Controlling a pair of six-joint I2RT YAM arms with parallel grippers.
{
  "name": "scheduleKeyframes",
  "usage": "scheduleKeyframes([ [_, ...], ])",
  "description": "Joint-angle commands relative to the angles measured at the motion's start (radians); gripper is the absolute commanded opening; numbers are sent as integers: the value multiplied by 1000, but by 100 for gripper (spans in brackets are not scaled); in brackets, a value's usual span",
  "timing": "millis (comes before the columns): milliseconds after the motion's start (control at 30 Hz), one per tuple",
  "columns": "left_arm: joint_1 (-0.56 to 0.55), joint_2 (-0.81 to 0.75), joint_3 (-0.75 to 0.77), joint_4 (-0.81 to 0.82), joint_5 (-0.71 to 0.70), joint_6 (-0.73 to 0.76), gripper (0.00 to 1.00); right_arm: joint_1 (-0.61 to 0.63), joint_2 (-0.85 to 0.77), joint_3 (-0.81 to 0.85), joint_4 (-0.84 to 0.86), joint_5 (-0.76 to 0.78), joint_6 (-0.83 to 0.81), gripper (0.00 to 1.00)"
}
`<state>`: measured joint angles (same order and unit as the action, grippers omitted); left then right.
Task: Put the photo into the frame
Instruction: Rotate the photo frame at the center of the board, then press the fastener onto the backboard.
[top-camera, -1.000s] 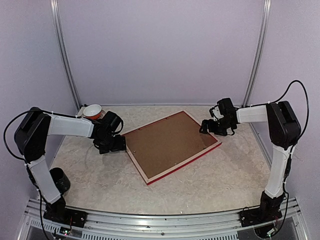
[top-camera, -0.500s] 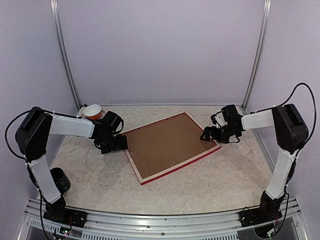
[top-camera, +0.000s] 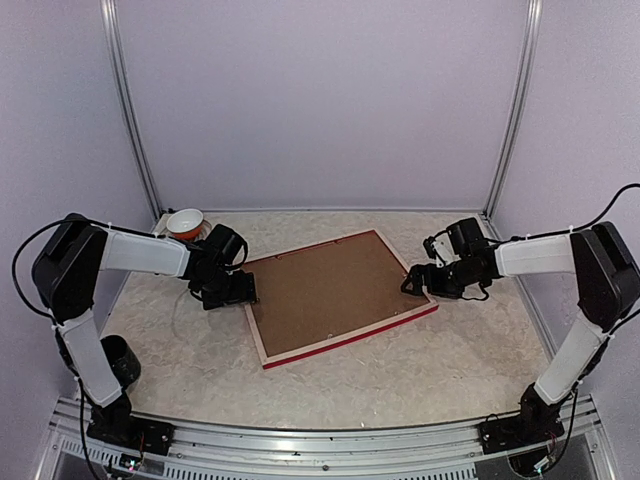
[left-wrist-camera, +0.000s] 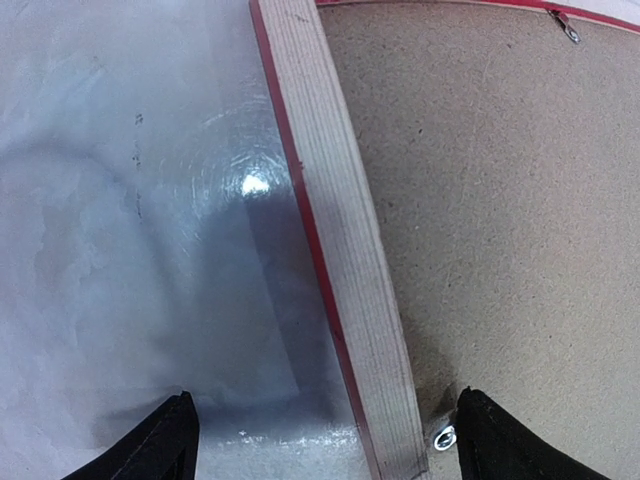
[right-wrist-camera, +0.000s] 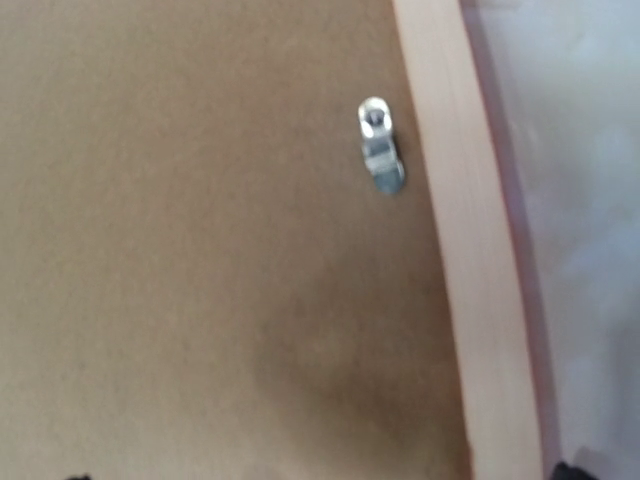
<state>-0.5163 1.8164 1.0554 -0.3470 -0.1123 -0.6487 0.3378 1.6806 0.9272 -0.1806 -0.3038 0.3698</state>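
The frame (top-camera: 350, 336) lies face-down mid-tabletop (top-camera: 400, 375), with the brown backing board (top-camera: 335, 290) seated in it. The left claw (top-camera: 246, 291) at its 9 o'clock edge and the right claw (top-camera: 410, 283) at 3 o'clock both gape, gripping nothing. The step looks like straightening the frame on the table, so next comes turning the metal tabs (right-wrist-camera: 380, 145). The photo is unseen, perhaps under the board.
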Motion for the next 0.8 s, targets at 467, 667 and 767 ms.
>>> scheduleKeyframes([
  [467, 15, -27, -21, 31, 23, -12, 88, 36, 62, 176, -109, 218, -11, 99],
  [667, 16, -48, -49, 41, 25, -16, 88, 11, 181, 350, -198, 280, -56, 98],
  [767, 16, -56, -58, 46, 27, -16, 88, 6, 236, 412, -230, 265, -77, 95],
])
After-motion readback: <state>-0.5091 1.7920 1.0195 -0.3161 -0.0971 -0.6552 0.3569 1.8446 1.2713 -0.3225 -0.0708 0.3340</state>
